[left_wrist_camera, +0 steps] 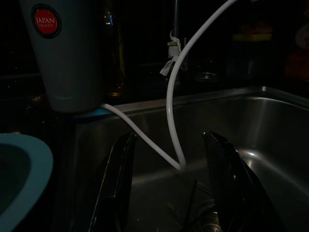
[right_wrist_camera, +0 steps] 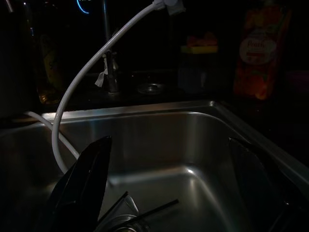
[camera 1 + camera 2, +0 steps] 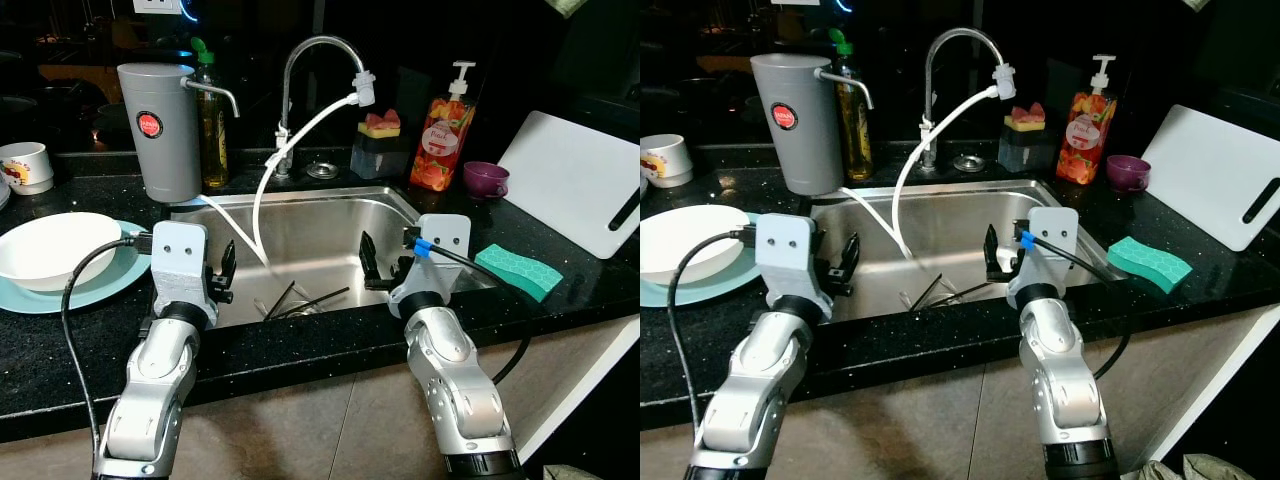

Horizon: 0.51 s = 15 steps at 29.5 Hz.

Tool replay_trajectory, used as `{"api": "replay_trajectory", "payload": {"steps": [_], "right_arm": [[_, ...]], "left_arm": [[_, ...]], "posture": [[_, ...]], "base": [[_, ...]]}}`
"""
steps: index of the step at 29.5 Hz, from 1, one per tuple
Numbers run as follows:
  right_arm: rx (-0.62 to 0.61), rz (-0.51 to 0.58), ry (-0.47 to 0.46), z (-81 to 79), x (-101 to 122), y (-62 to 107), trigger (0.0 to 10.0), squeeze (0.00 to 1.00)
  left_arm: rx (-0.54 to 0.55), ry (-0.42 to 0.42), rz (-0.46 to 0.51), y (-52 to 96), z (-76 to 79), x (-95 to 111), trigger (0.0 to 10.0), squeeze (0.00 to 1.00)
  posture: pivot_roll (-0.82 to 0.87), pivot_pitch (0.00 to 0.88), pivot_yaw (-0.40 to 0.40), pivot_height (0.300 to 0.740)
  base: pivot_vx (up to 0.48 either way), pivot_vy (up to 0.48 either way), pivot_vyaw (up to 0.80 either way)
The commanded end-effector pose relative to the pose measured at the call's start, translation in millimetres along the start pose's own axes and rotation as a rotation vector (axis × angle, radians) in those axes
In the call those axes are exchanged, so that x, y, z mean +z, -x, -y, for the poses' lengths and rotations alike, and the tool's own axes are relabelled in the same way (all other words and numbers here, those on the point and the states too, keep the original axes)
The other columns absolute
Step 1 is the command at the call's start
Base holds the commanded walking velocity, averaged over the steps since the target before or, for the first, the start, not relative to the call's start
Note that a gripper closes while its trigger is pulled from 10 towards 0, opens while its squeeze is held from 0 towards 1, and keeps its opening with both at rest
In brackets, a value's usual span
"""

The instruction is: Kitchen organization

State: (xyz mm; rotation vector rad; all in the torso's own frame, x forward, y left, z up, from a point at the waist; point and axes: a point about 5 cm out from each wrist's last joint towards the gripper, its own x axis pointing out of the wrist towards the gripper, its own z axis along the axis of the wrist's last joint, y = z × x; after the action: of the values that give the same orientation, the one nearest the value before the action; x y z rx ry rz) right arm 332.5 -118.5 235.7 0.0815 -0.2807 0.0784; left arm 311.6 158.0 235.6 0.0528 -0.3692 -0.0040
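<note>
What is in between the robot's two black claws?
Between the left gripper and right gripper lie dark chopsticks on the sink bottom, with the white hose hanging there; head views.

Sink [image 3: 330, 235] basin open, white hose [image 3: 262, 205] hanging across

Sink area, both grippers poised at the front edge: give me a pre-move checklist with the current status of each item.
1. Left gripper open and empty: ok.
2. Right gripper open and empty: ok.
3. Both grippers over the sink, touching nothing: ok.
4. Path into the sink free: not ok; the white hose from the faucet loops down between the grippers.
5. Target located: ok; dark chopsticks lie by the drain.
6. Counter items out of the arms' way: ok; the bowl sits left of the sink, the green sponge right, both apart from the arms.
</note>
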Motion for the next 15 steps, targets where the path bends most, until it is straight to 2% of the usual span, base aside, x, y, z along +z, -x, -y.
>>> {"api": "replay_trajectory", "payload": {"steps": [1, 15], "right_arm": [[-0.008, 0.006, -0.003, 1.4, 2.1, 0.9, 10.0, 0.0], [-0.012, 0.005, -0.003, 2.7, 2.7, 1.6, 10.0, 0.0]], "left_arm": [[-0.011, 0.007, 0.002, 1.4, 2.3, 1.1, 10.0, 0.0], [-0.005, 0.005, 0.0, 3.3, 3.0, 1.7, 10.0, 0.0]], "posture": [[0.13, 0.072, -0.07, 0.74], [0.13, 0.078, -0.074, 0.74]], "base": [[0.0, 0.0, 0.0], [0.0, 0.0, 0.0]]}}
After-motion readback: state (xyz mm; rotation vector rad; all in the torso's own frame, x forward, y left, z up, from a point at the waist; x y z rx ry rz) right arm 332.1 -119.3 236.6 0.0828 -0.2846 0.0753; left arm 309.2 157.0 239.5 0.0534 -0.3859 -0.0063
